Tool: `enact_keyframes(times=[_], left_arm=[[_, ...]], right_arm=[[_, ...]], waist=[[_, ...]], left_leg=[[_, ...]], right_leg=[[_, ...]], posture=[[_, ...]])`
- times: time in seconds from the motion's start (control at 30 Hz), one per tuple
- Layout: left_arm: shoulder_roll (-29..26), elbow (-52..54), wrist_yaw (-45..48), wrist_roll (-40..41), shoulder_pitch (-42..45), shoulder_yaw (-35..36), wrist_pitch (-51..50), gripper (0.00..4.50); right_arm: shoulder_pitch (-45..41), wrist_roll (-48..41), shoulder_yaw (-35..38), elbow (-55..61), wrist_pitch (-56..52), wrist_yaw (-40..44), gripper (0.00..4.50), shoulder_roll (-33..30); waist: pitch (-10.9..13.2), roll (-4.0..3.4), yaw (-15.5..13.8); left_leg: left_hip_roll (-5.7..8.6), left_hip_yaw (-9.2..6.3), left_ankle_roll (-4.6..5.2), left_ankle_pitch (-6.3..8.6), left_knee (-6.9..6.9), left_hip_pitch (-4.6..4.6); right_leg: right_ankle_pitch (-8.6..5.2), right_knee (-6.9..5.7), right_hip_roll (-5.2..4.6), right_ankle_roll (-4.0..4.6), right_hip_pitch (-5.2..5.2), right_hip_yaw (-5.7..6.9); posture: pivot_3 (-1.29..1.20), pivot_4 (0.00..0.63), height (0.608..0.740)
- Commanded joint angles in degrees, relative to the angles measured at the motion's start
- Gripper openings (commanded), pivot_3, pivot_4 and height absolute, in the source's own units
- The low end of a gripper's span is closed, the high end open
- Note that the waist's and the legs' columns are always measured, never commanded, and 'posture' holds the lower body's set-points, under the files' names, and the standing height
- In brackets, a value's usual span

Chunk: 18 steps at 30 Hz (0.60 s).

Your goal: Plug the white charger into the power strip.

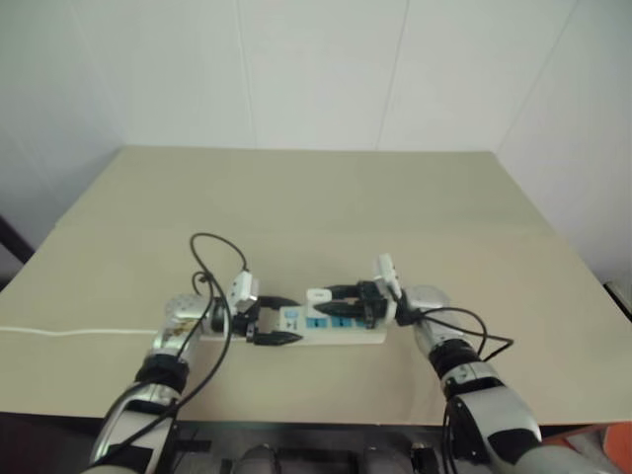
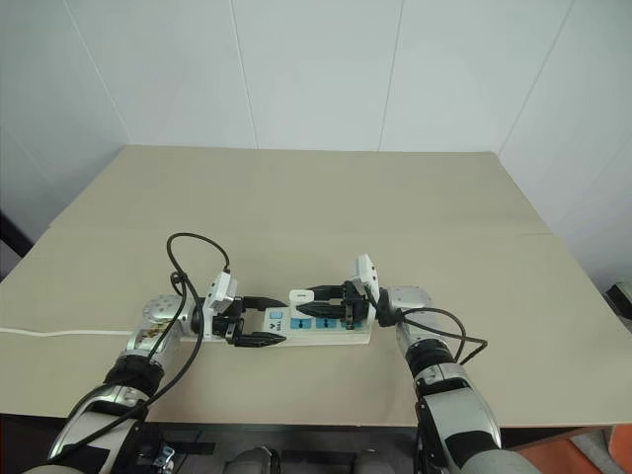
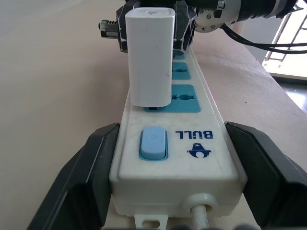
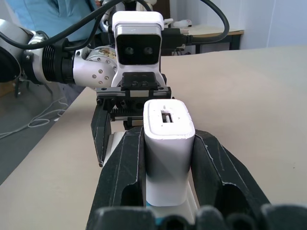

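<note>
A plain tan bench (image 1: pixel 326 197) against white walls carries the power strip (image 3: pixel 175 163), your landmark. Your left gripper (image 1: pixel 265 321) clamps the strip's switch end between its fingers to steady it. Your right gripper (image 4: pixel 168 158) pinches the white charger (image 3: pixel 149 55) upright over the socket nearest the switch. The prongs are hidden beneath the charger, so you cannot judge how deep it sits.

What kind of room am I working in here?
Probably a lab or office test room: a bare beige table against plain white panel walls, with another desk behind, and just the strip and charger laid out.
</note>
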State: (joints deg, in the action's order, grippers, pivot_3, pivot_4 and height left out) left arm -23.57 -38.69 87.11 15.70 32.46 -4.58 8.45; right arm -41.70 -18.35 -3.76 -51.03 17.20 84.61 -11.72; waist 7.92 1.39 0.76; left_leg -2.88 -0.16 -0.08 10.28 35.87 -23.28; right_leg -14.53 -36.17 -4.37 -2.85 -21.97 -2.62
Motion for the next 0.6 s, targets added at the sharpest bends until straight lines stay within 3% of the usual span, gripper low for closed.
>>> enact_keyframes(times=[0.03,0.6], left_arm=[[-0.6,2.5,1.3,0.7,-0.6,0.0,-0.1,3.25],[-0.4,4.5,0.3,0.6,-2.1,-0.1,-0.6,3.25]], right_arm=[[1.7,2.8,0.2,-1.2,1.9,-1.8,1.11,-1.6],[-1.3,8.5,-3.8,-2.3,0.3,-5.5,1.11,-1.4]], waist=[[0.0,0.0,0.0],[0.0,-0.01,0.4]], left_leg=[[0.0,0.0,0.0,0.0,0.0,-0.01],[-0.01,0.01,0.0,0.0,-0.03,0.03]], right_leg=[[0.0,0.0,0.0,0.0,-0.01,0.0],[0.0,-0.04,0.01,0.01,-0.06,-0.04]], posture=[[0.0,0.15,0.74],[0.0,0.15,0.74]])
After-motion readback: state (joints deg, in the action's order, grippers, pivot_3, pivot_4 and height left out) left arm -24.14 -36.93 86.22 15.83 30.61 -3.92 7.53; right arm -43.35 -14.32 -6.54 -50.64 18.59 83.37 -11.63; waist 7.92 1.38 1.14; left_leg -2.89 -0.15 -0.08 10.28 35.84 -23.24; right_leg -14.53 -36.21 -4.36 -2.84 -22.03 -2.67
